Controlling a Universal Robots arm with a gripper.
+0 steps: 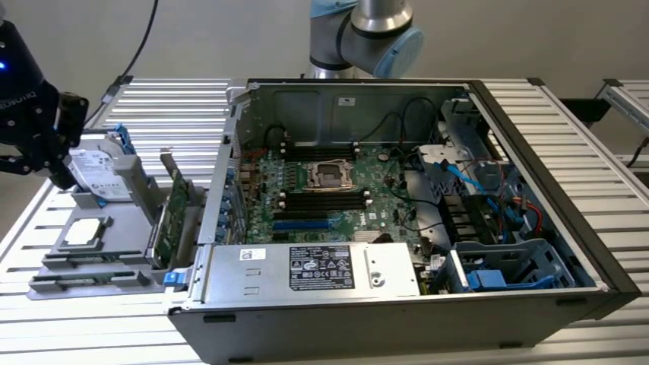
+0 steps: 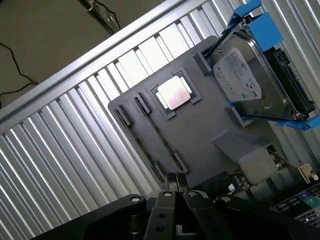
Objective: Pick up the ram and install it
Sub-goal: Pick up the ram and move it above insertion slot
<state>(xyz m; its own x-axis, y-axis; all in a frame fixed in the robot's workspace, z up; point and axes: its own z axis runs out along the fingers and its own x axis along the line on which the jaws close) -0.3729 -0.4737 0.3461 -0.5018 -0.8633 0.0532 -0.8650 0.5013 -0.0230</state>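
Wrist view is showing the gripper (image 2: 175, 181) hovering, jaws closed and empty. The ram (image 2: 159, 139) is lying slotted near the tray's (image 2: 200, 145) outer edge, beside the processor (image 2: 174, 93). Advising: open wide, align squarely across its length.

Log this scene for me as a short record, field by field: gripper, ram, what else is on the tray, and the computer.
gripper: hangs over the gray tray, near one end of the ram
ram: thin strip on edge in the tray's long slot, not yet picked up
also on tray: processor chip; hard drive in blue rails
computer case: open, motherboard exposed
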